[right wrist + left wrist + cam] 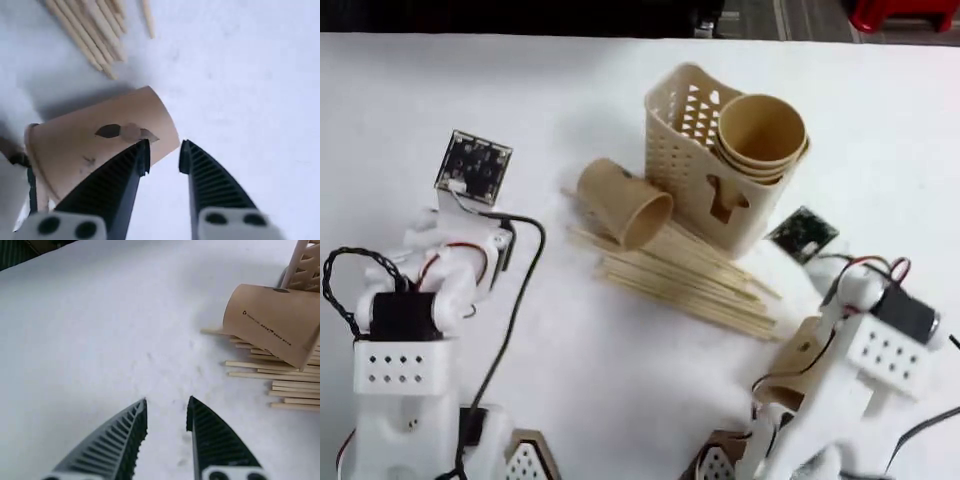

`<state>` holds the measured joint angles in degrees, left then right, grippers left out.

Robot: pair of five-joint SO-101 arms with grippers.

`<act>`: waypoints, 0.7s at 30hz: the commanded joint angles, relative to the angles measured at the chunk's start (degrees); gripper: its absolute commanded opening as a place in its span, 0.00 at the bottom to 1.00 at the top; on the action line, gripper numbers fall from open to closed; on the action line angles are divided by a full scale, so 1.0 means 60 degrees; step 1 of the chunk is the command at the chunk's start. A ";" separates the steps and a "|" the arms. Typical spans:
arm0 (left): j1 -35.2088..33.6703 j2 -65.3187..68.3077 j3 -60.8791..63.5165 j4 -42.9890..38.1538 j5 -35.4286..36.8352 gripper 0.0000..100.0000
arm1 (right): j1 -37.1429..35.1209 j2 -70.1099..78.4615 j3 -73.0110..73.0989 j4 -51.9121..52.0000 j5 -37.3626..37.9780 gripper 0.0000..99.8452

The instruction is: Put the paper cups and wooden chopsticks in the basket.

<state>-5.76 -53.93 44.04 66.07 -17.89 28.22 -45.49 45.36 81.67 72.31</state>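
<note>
Right gripper (163, 151), jaws slightly apart and empty, hangs beside a toppled cup (85, 145) that lies just outside the gap.

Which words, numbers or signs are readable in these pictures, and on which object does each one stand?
First paper cup, lying beside the basket: one thin line of dark print next to a small symbol, too small to read.
Second paper cup, in the right wrist view: dark leaf-like shapes, no letters.
On the basket: no text seen.
</note>
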 commanded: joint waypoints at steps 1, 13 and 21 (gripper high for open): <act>-0.0066 -0.0227 -0.0059 -0.0117 0.0015 0.15 | -0.0549 -0.1560 -0.0381 0.1619 -0.0015 0.15; -0.0037 -0.0227 0.0747 -0.0733 0.0015 0.15 | 0.1502 -0.2821 0.0718 0.2777 0.3223 0.16; -0.0037 -0.0227 0.1114 -0.1187 0.0015 0.15 | 0.1824 -0.2806 0.1597 0.2777 0.3912 0.19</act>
<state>-5.76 -54.02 51.34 60.26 -17.89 39.30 -61.76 53.10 97.93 94.81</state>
